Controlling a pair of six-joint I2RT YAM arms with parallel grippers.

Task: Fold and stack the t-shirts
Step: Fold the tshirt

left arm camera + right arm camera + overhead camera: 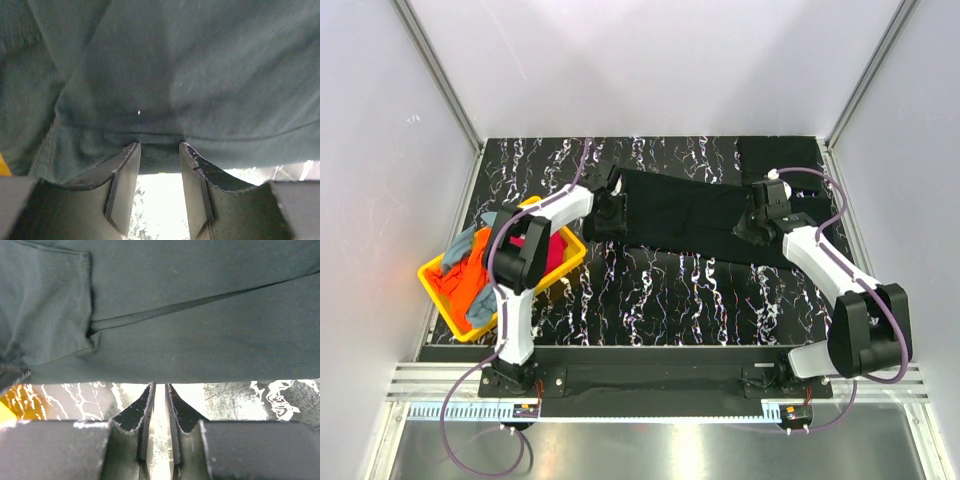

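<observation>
Shirt (685,215), black, lies spread across the table (670,290); left gripper (608,216) fingers stand apart at its edge, right gripper (750,226) fingers nearly together, grip unclear.

A t-shirt (685,215) lies spread flat across the far middle of the table (700,290), running left to right. The left gripper (610,215) is at its left end and the right gripper (752,225) to the right of its middle. A tray (438,300) sits at the table's left edge, beside the left arm, with more t-shirts (465,280) heaped in it. Both arms reach in from the near edge.
</observation>
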